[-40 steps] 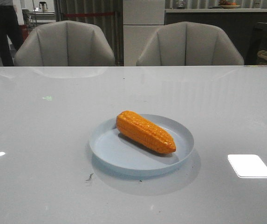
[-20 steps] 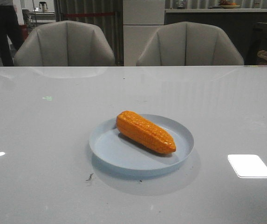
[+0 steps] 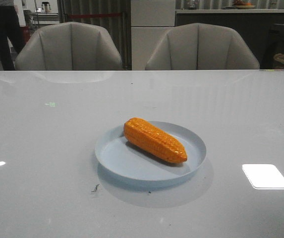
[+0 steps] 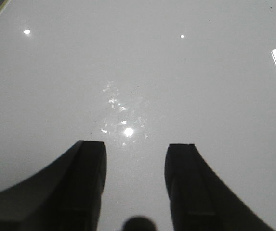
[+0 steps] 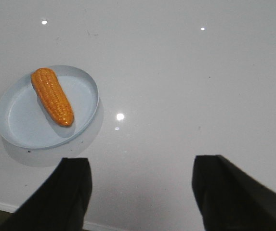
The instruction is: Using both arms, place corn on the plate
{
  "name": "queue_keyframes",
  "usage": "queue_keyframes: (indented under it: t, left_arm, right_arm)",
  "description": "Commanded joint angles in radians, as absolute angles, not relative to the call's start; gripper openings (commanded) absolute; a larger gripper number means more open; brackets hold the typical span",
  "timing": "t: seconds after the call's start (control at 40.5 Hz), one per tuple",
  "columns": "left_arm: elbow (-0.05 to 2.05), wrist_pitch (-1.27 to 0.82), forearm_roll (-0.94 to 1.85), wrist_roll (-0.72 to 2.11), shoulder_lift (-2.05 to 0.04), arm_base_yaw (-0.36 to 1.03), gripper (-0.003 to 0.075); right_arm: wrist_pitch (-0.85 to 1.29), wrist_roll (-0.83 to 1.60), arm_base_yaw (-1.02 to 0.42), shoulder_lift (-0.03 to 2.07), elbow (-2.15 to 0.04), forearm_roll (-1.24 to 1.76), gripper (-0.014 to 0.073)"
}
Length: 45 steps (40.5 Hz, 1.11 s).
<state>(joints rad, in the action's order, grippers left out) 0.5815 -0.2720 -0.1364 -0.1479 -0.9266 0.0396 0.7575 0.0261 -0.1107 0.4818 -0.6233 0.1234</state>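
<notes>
Lying slantwise in the plate (image 3: 113, 153), the corn (image 3: 154, 140) rests untouched; left hand (image 4: 135, 156) and right hand (image 5: 141, 180) both spread apart.

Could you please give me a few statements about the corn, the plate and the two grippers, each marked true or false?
1. The corn lies on the plate. True.
2. The right gripper is shut on the corn. False: it is open and apart from the corn, holding nothing.
3. The left gripper is open over bare table. True.
4. The corn stands upright. False: it lies on its side.
5. The corn's tapered end points toward the robot's right in the front view. True.
</notes>
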Motion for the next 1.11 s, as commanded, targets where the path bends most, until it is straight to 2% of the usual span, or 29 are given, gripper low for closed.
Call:
queue_keyframes:
  t: [0.0,0.494,0.617,0.741,0.914,1.086]
  left_arm:
    - [0.61,-0.208,-0.136,-0.161,-0.912,0.04,0.0368]
    - [0.61,-0.216,-0.165,-0.159,-0.882,0.04,0.0361]
    - [0.61,-0.224,-0.161,-0.154,-0.801,0.04,0.027]
    - [0.597,-0.214,-0.066,-0.136,-0.705,0.04,0.0094]
    - [0.485,-0.107,0.092,0.071,-0.57,0.04,0.0101]
    - [0.34,0.0,0.092,0.089,-0.4,0.04,0.01]
  right_arm:
    - [0.688,0.029,-0.105,0.487,-0.649,0.127,0.0549]
    - [0.688,0.029,-0.105,0.487,-0.649,0.127,0.0549]
    - [0.688,0.029,-0.105,0.487,-0.649,0.127,0.0549]
    - [0.688,0.029,-0.105,0.487,-0.649,0.127,0.0549]
    - [0.688,0.029,-0.105,0.487,-0.649,0.127,0.0549]
    - [0.688,0.029,-0.105,0.487,-0.649,0.127,0.0549]
